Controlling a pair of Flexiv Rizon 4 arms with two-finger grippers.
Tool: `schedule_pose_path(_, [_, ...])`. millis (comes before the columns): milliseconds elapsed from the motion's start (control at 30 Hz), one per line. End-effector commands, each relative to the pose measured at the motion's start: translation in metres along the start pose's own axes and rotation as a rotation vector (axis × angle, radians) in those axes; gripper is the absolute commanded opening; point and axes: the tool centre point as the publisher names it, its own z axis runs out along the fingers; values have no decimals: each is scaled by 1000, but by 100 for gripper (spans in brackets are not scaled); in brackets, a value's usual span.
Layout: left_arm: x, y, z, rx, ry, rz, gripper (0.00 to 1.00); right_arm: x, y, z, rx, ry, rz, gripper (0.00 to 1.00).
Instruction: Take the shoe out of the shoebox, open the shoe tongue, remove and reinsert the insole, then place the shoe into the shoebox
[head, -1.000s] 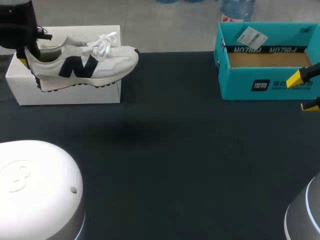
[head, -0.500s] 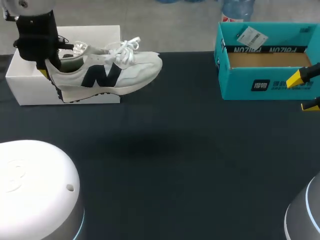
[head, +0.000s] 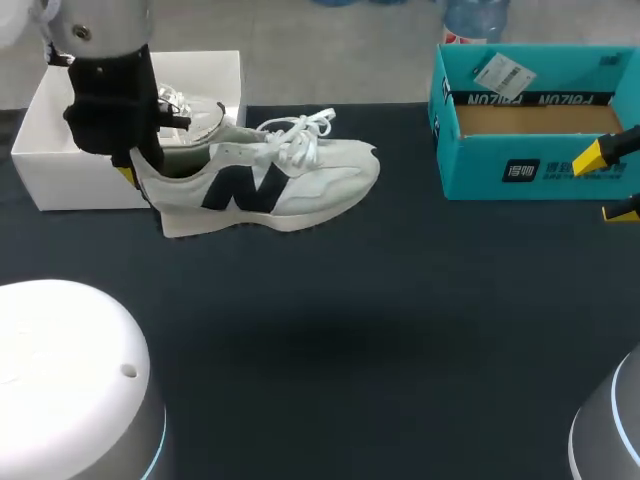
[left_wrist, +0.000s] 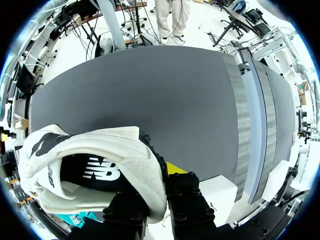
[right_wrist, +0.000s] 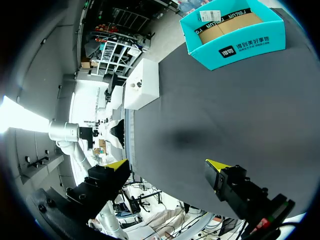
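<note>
White and navy, the shoe (head: 270, 185) hangs just outside the white shoebox (head: 60, 185), its heel nearest the box and its toe pointing away from it. My left gripper (head: 132, 168) is clamped on the heel collar, one finger inside and one behind. My right gripper (head: 606, 186) hovers well apart from the white shoebox, beside the teal box (head: 520, 170), with its fingers spread wide.
</note>
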Motion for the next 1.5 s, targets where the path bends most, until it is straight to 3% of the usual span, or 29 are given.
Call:
schedule_pose_path(33, [-17,-16,0,-36,5,24,0,0,0,0,0,-1,1,100])
schedule_pose_path(367, [-59,-32,11,-45,29,98,0,0,0,0,0,-1,1,100])
schedule_pose_path(600, [-62,-29,20,-65,42,63,0,0,0,0,0,-1,1,100])
schedule_pose_path(800, [-62,-23,40,-37,35,50,0,0,0,0,0,-1,1,100])
schedule_pose_path(933, [-60,-20,64,-73,58,27,0,0,0,0,0,-1,1,100])
schedule_pose_path(1133, [-60,-19,103,-22,70,51,0,0,0,0,0,-1,1,100])
schedule_pose_path(1500, [-79,-26,181,-54,111,72,0,0,0,0,0,-1,1,100])
